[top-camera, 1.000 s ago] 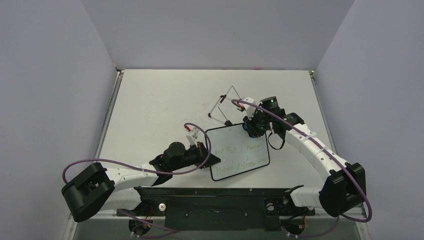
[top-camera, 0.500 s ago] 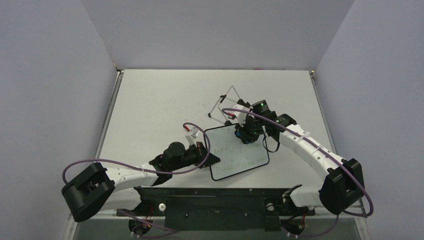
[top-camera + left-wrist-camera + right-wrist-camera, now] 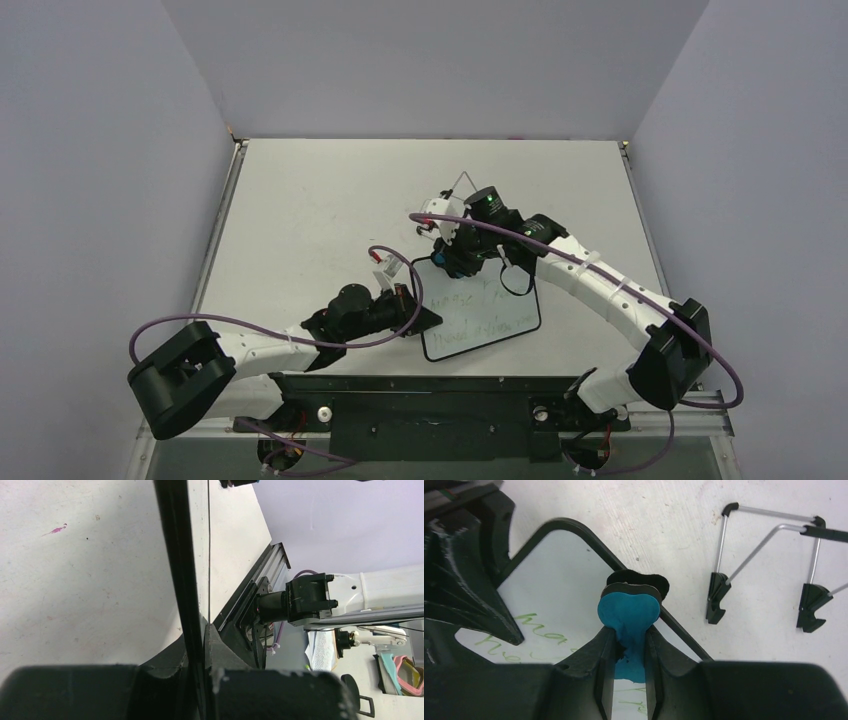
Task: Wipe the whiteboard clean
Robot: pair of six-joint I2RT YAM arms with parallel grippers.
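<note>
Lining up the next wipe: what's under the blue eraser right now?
The eraser straddles the whiteboard's black-framed edge, so frame, white surface and table lie beneath. The green writing shows off to one side; any ink directly under the pad is covered.

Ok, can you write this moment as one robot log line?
left gripper: shut on whiteboard edge | right gripper: shut on blue eraser | eraser: at whiteboard's far edge | green writing: not wiped

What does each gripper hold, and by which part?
The left gripper pinches the whiteboard by its left edge; right gripper clamps the eraser by its narrow middle.
</note>
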